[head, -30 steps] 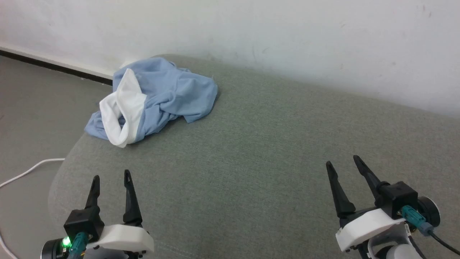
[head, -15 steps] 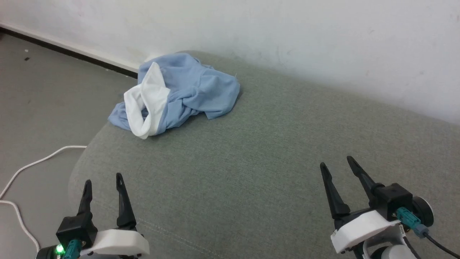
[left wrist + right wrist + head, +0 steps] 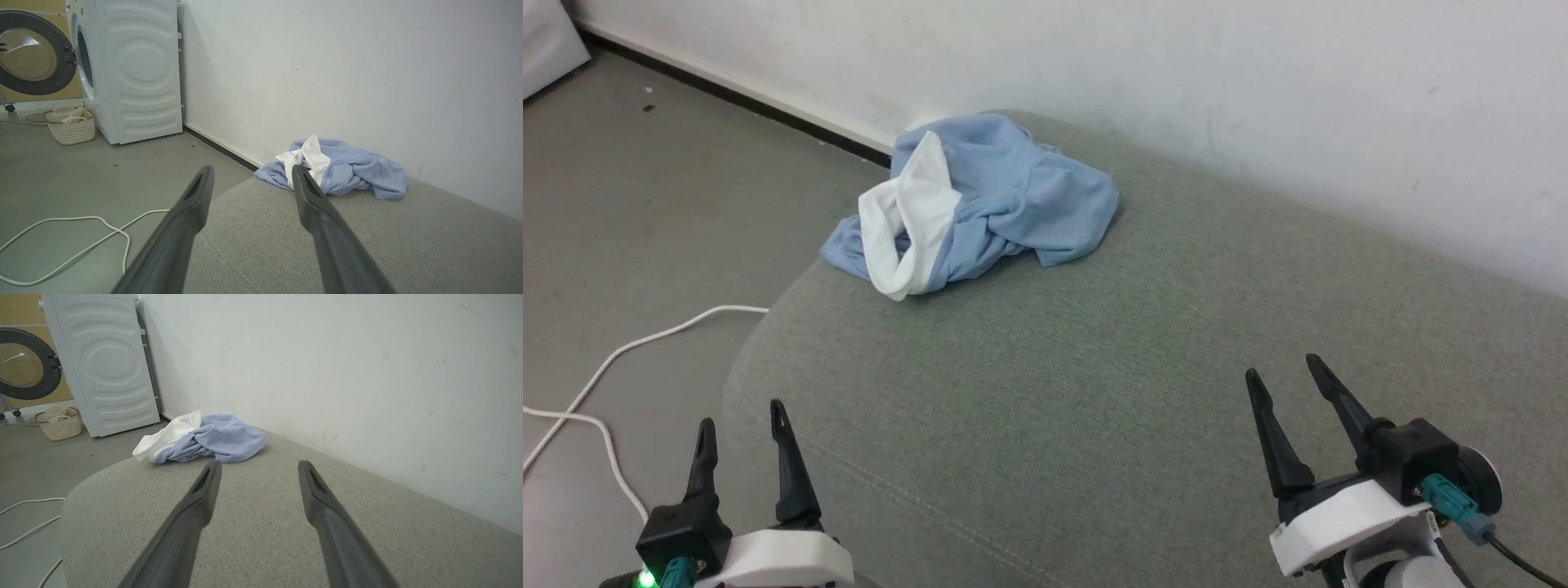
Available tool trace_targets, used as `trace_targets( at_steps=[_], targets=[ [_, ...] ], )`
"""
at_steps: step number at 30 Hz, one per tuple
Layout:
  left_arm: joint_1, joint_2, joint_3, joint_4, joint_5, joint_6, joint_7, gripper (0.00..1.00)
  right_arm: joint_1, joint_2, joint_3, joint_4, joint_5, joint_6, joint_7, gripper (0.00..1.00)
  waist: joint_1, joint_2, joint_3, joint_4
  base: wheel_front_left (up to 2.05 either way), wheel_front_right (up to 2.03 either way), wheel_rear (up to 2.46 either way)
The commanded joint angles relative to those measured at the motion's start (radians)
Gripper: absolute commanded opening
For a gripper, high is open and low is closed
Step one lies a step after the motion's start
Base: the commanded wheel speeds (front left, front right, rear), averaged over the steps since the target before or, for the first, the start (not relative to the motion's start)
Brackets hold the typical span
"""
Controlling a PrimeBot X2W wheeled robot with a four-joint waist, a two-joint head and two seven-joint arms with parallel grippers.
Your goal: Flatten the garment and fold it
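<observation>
Head view, garment [image 3: 1005, 204] lay crumpled at the far left corner of the cushion [image 3: 1094, 392] near the wall [image 3: 1176, 65], left gripper [image 3: 742, 414] and right gripper [image 3: 1282, 366] both spread, well short of it, left wrist view, washing machine [image 3: 135, 69] stood beyond, right wrist view, garment ahead-left.

We see soft, even light with no glare. The crumpled light blue knit shirt [image 3: 1013, 204] casts a faint shadow on the grey-green fabric cushion [image 3: 1094, 392]. Near our wrist lens, the long dark fingers [image 3: 190, 216] of the left gripper [image 3: 252, 168] look soft, and the white washing machine [image 3: 130, 69] leans at the edge.
</observation>
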Motion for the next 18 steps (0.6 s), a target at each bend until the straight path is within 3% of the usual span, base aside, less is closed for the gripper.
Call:
trace_targets(
  at_steps=[1,15,18],
  targets=[
    [0.011,0.008,0.002,-0.007,-0.009,0.009,-0.007,1.00,-0.016,-0.002,0.005,0.003,0.009,0.005,-0.008,1.00,0.0000,0.0000,-0.003,0.017,0.00,0.00,0.00],
    [0.021,0.035,0.003,-0.032,-0.039,0.047,-0.019,1.00,-0.008,-0.002,0.024,0.005,0.017,0.006,-0.023,1.00,0.0000,0.0000,0.003,0.084,-0.03,-0.03,-0.03],
    [-0.004,0.048,0.003,-0.023,-0.064,0.034,-0.013,1.00,-0.009,-0.002,0.023,-0.002,0.012,0.006,-0.019,1.00,0.0000,0.0000,0.021,0.086,0.00,0.00,0.00]
  ],
)
